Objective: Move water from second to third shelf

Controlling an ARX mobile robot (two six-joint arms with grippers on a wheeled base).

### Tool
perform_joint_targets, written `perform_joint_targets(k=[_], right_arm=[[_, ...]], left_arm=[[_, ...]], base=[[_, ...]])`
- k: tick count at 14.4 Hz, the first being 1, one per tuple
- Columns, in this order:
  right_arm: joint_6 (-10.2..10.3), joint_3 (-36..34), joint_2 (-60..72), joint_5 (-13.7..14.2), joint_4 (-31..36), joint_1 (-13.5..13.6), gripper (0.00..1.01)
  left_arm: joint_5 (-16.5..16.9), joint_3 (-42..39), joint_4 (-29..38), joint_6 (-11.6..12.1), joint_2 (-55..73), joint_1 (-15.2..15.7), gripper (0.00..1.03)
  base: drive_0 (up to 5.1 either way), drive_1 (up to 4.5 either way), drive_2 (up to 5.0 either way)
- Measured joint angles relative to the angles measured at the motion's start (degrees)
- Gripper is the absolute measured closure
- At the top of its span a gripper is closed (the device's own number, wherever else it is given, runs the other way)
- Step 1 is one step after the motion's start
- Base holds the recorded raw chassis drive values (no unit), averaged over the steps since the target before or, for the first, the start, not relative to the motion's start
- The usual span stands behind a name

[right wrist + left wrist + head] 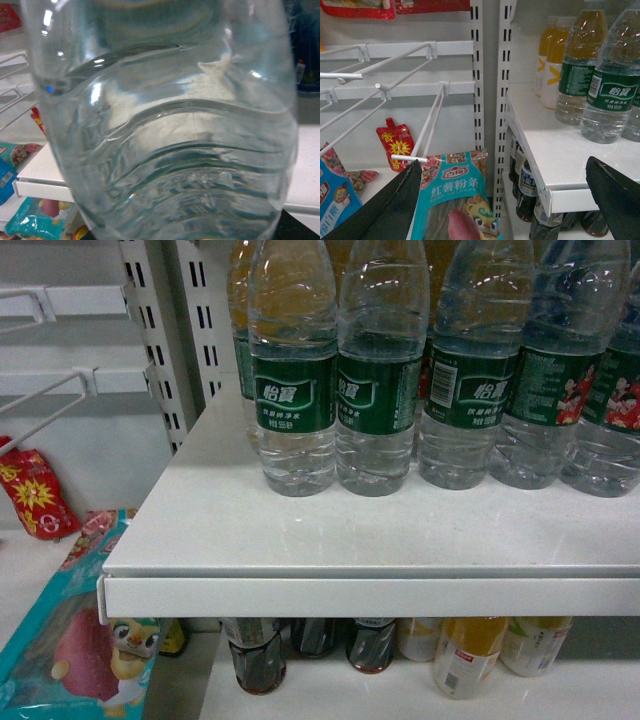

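Head view: a row of water bottles point(293, 380) stands upright on a white shelf point(380, 540), long axes vertical, green label bands facing forward, caps cut off by the top edge. On the level below, dark cola bottles point(255, 652) and orange-drink bottles point(468, 652) stand behind the shelf lip.

Right wrist view: one clear ribbed water bottle point(165, 130) fills nearly the whole frame, pressed very close to the camera, its ribs running across the picture. The right gripper's fingers clamp the bottle.

Left wrist view: the left gripper point(510, 200) hangs beside the shelf, its two dark fingers point(390, 210) spread wide apart and holding nothing. A teal snack packet point(455, 200) rests below the wire pegs point(427, 125).
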Motion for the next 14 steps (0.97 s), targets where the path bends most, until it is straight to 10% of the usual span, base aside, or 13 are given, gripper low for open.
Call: perform_joint_targets(k=[7, 14], right_arm=[[-1.09, 3.13, 24.04, 4.81, 16.17, 10.29, 0.60], [-1.49, 14.38, 40.54, 5.38, 19.89, 10.47, 0.60]], left_arm=[[-0.02, 0.00, 0.00, 0.00, 0.00, 0.00, 0.05], [-0.02, 0.00, 0.00, 0.00, 0.00, 0.00, 0.05]], base=[[0.0, 0.00, 0.0], [0.0, 0.00, 0.0]])
